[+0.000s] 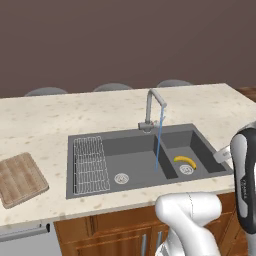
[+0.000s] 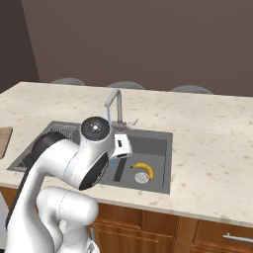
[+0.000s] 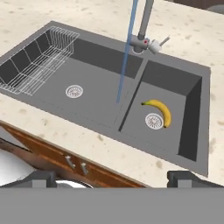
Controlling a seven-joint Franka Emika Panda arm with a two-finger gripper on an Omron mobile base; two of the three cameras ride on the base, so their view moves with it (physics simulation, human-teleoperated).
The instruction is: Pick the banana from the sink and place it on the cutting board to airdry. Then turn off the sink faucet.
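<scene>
Evenly lit rendered kitchen, soft and slightly low in resolution.
Light falls flat across the pale surface [image 1: 60, 115]; the sink [image 1: 130, 150] basins show faint shading, no glare, edges mildly blurred.

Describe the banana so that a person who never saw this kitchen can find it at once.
Find the dark grey double-basin sink set in the speckled beige counter. In its smaller basin, beside the round metal drain, lies the small curved yellow banana. It is the only yellow thing there.
</scene>
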